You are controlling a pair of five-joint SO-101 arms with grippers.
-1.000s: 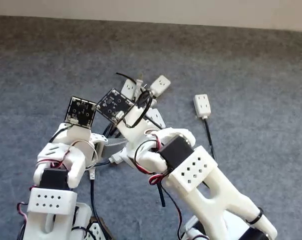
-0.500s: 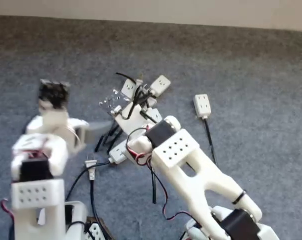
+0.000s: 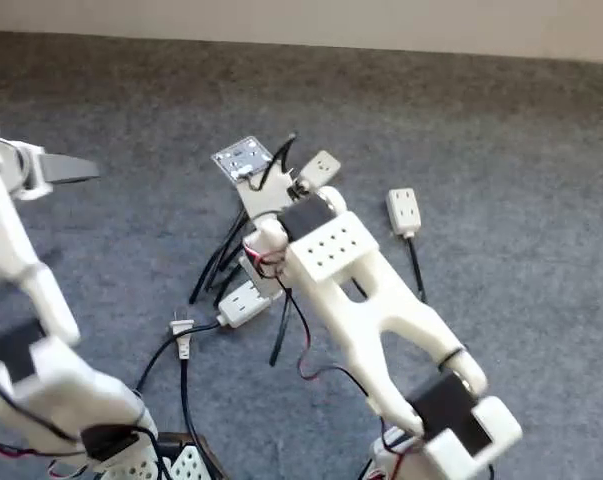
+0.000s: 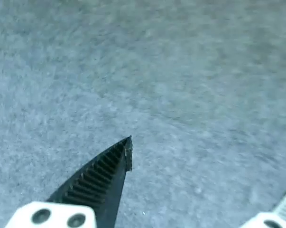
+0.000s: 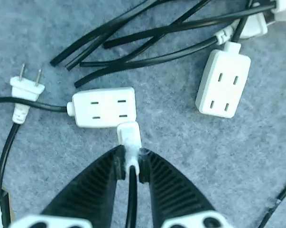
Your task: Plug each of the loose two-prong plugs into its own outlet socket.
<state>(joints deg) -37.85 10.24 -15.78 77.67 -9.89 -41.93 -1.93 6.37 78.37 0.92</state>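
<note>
Gripping a white plug at the edge of an outlet block

The right tool (image 5: 129, 161) is clamped on a white two-prong plug (image 5: 128, 137), and the plug's black cord runs back between the fingers. The plug's front end is held above the edge of a white outlet block (image 5: 104, 107), which lies flat with its slots facing up. The prongs are hidden.

In the high view this block (image 3: 246, 300) sits just left of centre, against the lower-left flank of the right arm (image 3: 371, 300), on the grey carpeted worktop (image 3: 501, 150). A loose plug (image 3: 181, 328) lies just to its lower left, prongs bare. Black cords (image 3: 213, 268) fan out just above the block.

The right wrist view shows a second outlet block (image 5: 223, 83) near the first but not touching it. A third outlet block (image 3: 321, 168) lies in the upper centre of the high view, and a fourth outlet block (image 3: 404, 212) lies to its right.

The left tool (image 4: 207, 175) is open, its serrated black finger (image 4: 107, 175) well apart from the other. It is held over the worktop at the upper left edge of the high view
</note>
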